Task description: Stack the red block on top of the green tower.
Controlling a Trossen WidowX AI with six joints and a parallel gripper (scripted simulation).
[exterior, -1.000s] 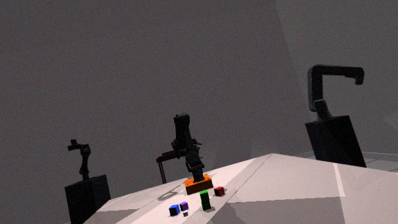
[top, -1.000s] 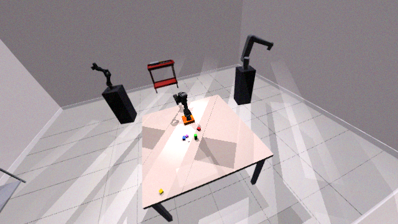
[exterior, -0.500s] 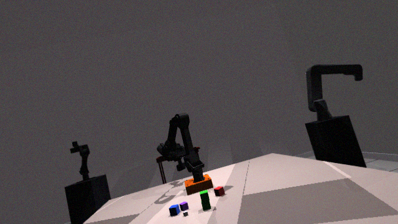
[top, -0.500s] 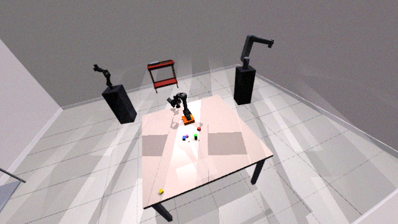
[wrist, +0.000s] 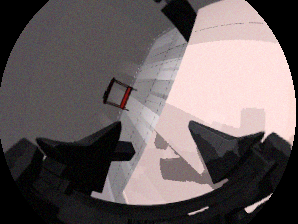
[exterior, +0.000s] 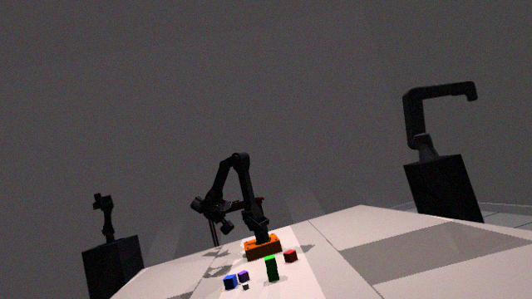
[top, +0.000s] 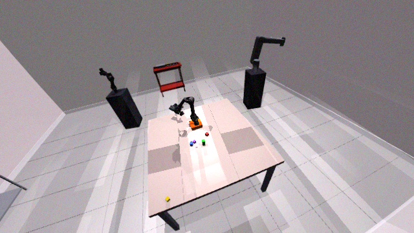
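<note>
The red block (top: 207, 134) (exterior: 290, 256) lies on the table near the front right of the arm's orange base. The green tower (top: 203, 142) (exterior: 272, 269) stands upright a little farther from the base, apart from the red block, with nothing on top. My gripper (wrist: 155, 123) is open and empty, its two fingers wide apart in the wrist view. In the top and exterior views the arm is bent to the left of its base, with the gripper raised above the table's back left part, away from the red block and the tower. Neither block shows in the wrist view.
A blue block (top: 191, 144) (exterior: 230, 281) and a purple block (top: 194, 141) (exterior: 243, 276) lie left of the tower, with a tiny dark cube (exterior: 245, 286) beside them. A yellow block (top: 167, 199) lies near the table's front left corner. The orange base (top: 196, 125) (exterior: 263, 250) is behind the blocks.
</note>
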